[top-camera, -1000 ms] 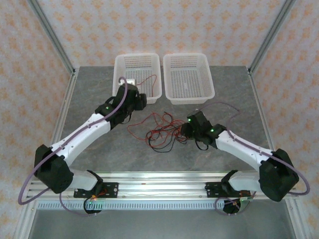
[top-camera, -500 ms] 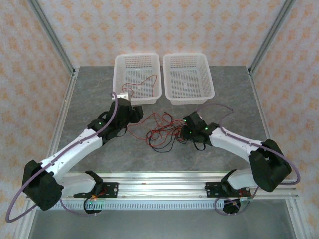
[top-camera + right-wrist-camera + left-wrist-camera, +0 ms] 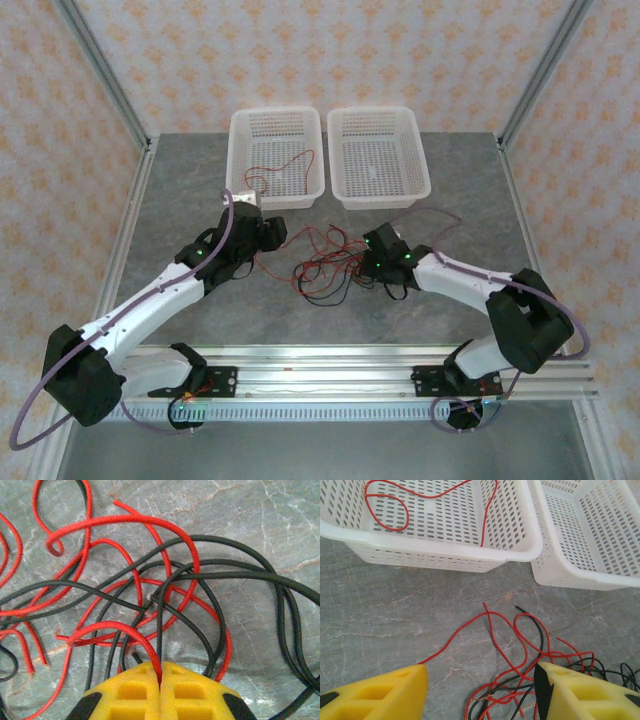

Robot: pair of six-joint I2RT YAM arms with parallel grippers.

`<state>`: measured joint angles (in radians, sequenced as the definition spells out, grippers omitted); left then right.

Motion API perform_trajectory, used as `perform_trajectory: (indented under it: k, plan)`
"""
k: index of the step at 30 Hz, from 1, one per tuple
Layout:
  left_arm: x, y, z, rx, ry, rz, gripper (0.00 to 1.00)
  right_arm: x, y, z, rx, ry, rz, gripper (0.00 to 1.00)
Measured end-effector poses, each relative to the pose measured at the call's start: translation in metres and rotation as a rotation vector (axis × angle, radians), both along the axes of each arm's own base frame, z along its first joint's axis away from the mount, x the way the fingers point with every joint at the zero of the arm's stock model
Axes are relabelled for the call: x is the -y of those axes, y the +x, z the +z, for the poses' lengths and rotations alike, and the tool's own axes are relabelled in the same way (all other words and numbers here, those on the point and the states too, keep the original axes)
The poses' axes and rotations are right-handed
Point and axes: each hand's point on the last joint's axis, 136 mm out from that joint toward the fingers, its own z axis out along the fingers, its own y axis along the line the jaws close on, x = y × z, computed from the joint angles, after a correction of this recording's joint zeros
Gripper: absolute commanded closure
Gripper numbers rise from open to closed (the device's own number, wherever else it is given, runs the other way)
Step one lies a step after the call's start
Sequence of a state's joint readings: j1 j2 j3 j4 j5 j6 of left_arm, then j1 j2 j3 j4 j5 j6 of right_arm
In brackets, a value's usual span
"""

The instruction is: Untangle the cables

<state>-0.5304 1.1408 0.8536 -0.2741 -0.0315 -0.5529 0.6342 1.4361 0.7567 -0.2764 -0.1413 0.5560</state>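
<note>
Left gripper [image 3: 270, 232] drawn back from the left basket [image 3: 275, 113] over the past second, jaws partly open and empty, cables [image 3: 325, 265] just ahead and to its right on the table [image 3: 180, 200]. Right gripper [image 3: 160, 669] newly clamped on the cables, a red loop [image 3: 115, 625] pinched between its fingers [image 3: 130, 695], tangle spread directly ahead.

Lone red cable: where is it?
Left wrist view, upper left: red cable lies inside the left basket, far side of table, beyond the left end effector.
</note>
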Motion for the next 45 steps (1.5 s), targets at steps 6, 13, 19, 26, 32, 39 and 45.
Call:
perform_trajectory:
  k: [6,13,19,26,32,39,45]
  plan:
    - [0.01,-0.003,0.001,0.004,-0.016,-0.035,0.42,-0.01,0.013,0.065,0.125,0.076,0.021,1.0]
    - [0.046,-0.012,-0.012,0.012,-0.045,-0.149,0.44,-0.018,0.02,0.215,0.427,0.248,0.077,1.0]
    - [0.104,-0.03,-0.017,0.047,-0.022,-0.341,0.44,-0.021,0.015,0.268,0.509,0.297,0.123,1.0]
    - [0.177,-0.048,0.006,0.182,0.009,-0.541,0.44,-0.027,0.014,0.314,0.565,0.351,0.151,1.0]
    - [0.192,-0.028,0.001,0.246,0.077,-0.504,0.44,-0.027,0.01,0.366,0.651,0.413,0.159,1.0]
    - [0.176,-0.023,-0.003,0.266,0.113,-0.431,0.44,-0.026,0.012,0.417,0.745,0.44,0.162,1.0]
    - [0.135,-0.039,0.012,0.307,0.087,-0.354,0.39,-0.038,0.034,0.441,0.805,0.409,0.174,1.0]
